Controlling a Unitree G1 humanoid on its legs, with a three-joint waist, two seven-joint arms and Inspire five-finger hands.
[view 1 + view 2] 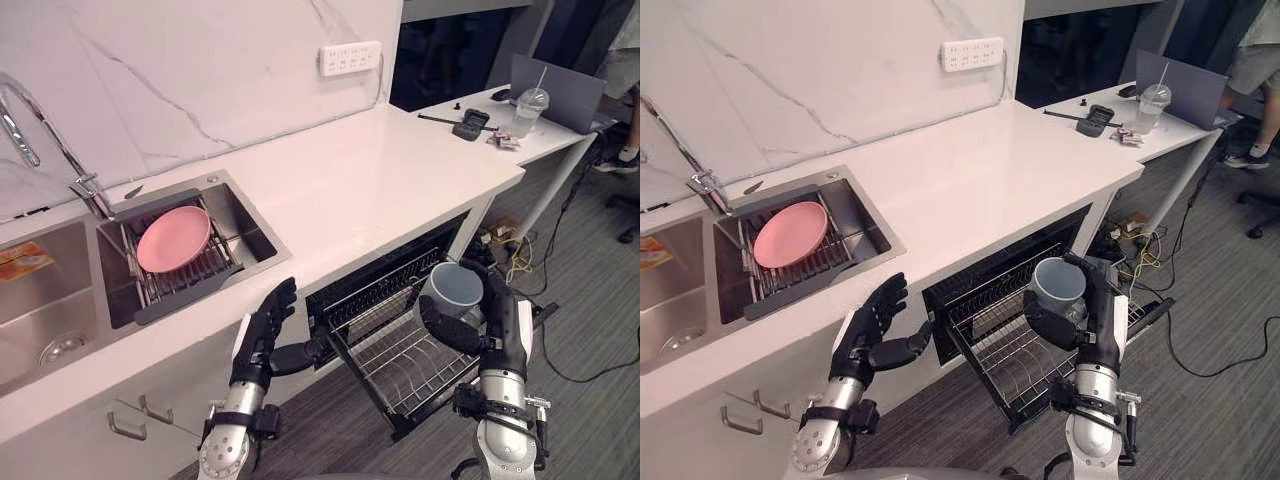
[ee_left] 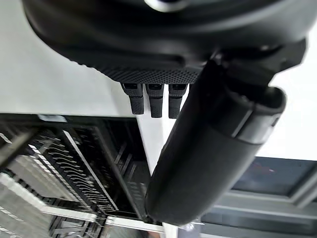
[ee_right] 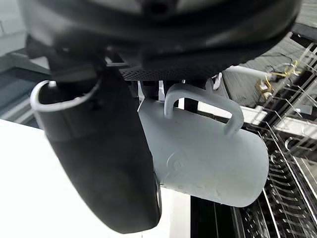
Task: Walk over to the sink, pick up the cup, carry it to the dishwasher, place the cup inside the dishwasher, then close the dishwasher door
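Gripping the cup (image 1: 455,288) in the right hand (image 1: 495,312), fingers and thumb wrapped round its body, with the handle (image 3: 203,106) turned toward the palm. Held upright, mouth up, above the pulled-out dishwasher rack (image 1: 405,372) and apart from its wires; probably carried that way for a straight lowering between the tines without catching or tipping. Judged to be the placing step, with lowering, letting go and shutting the door not yet done.

Held the left hand (image 1: 262,322) empty, fingers straight and thumb spread, just by the front edge of the counter (image 1: 380,170) and to the left of the dishwasher opening (image 1: 375,285). Likely moving so as to stay out of the rack's way and near enough for the later push on the door.

Saw, further back, the sink (image 1: 245,228) sunk into the counter, with a pink plate (image 1: 173,238) lying on a drainer (image 1: 215,268) inside the basin, presumably set there to drip, and the tap (image 1: 40,140) arching over the basin's edge. Noted a power strip (image 1: 350,57) fixed high on the marble wall (image 1: 200,70), well clear of any splashes.

Made out, farthest off, a desk (image 1: 550,140) bearing a lidded drink with a straw (image 1: 528,105) and a laptop (image 1: 560,88), and beside it a person's leg (image 1: 628,150).
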